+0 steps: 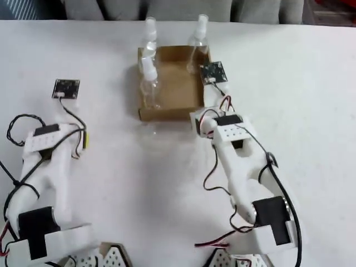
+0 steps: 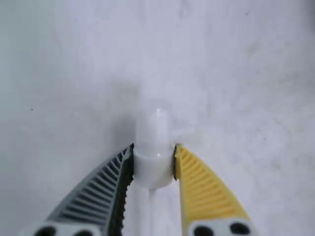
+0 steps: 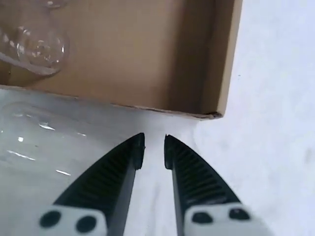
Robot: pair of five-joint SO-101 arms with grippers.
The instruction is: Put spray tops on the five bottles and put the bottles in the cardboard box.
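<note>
One spray top (image 2: 156, 130), clamped in left gripper (image 2: 153, 151), well apart from cardboard box (image 3: 224, 64). Right gripper (image 3: 153, 142): jaws narrowly apart, empty, just outside the box wall, beside what appears to be a lying clear bottle (image 3: 44, 152). Risk: the round bottle rolls when pinched, and the top seats crooked.

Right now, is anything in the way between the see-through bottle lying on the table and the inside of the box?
Yes, the near wall of the brown cardboard box. The clear plastic bottle lies on the white table just outside that wall, so it would probably have to be lifted over it.
</note>
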